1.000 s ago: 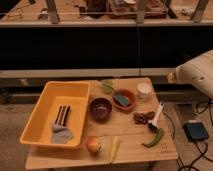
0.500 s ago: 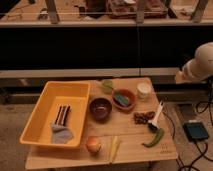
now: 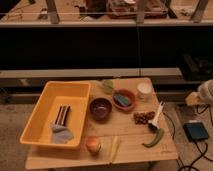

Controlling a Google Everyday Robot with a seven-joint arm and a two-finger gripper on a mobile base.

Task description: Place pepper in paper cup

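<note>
Far right (beside table [image 3: 131, 134]), gripper [image 3: 205, 93] hovers.

The pale, rounded gripper [image 3: 205, 93] at the arm's end has pulled away from the right side of the light wooden table [image 3: 135, 146]. It now hangs lower and farther right, half cut off by the right border.
</note>
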